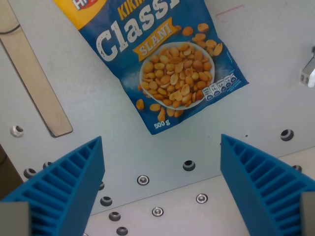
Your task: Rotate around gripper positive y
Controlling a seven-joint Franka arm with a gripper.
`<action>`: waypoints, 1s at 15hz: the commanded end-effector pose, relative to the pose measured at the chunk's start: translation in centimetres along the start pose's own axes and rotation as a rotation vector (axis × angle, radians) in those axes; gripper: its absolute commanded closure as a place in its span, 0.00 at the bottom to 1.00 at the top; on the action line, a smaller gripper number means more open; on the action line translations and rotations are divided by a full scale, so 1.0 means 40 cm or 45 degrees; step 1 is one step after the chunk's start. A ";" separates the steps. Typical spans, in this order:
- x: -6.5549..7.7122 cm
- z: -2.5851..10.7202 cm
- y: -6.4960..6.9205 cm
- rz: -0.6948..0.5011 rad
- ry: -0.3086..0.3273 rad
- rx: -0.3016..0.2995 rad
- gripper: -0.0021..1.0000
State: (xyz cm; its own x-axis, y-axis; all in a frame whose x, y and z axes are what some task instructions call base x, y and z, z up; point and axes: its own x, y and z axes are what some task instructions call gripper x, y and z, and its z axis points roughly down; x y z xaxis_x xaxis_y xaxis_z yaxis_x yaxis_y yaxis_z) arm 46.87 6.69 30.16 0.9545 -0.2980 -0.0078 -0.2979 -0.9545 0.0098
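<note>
Blue gripper [162, 189] fingers spread, empty (nothing between); peanut bag [167, 64] lay ahead, above fingertips, long axis diagonal.

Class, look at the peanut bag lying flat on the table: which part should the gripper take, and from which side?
Probably the bag's free bottom corner near the "500 g" mark, coming from above. The bag lies flat and looks wider than the open gripper's gap, so only an edge or corner would fit.
</note>
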 end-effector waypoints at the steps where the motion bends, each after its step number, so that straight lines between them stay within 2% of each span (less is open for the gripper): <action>1: 0.000 -0.004 0.000 0.000 0.022 0.002 0.00; 15: 0.000 -0.004 0.000 0.000 0.259 0.002 0.00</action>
State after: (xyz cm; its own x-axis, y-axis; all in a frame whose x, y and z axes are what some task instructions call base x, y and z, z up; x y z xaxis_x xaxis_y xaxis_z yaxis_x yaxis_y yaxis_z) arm 47.68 6.71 30.47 0.9553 -0.2940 0.0301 -0.2941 -0.9558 -0.0014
